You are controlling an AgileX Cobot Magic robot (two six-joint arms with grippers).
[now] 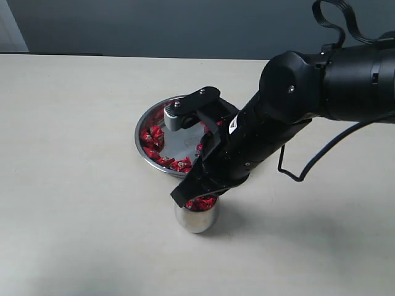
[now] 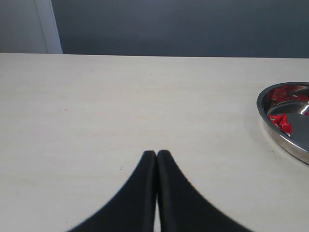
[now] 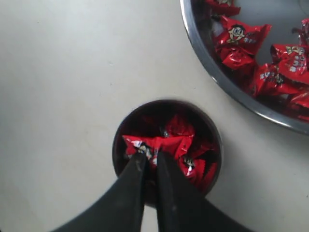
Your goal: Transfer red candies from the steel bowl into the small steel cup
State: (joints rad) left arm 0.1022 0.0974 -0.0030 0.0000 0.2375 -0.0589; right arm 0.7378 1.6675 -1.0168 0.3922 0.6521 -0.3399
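Steeply slanted down, the right arm (image 1: 290, 92) sets the right gripper (image 3: 150, 162) at the small steel cup (image 1: 197, 223), pinching 1 red candy (image 3: 157, 144). The steel bowl (image 1: 138, 137) lies just beside the cup. The left gripper (image 2: 157, 154) is pressed together.

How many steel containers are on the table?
2. The steel bowl sits mid-table; the small steel cup stands just nearer the camera, apart from it, under the right arm. The arm could hide something small behind it.
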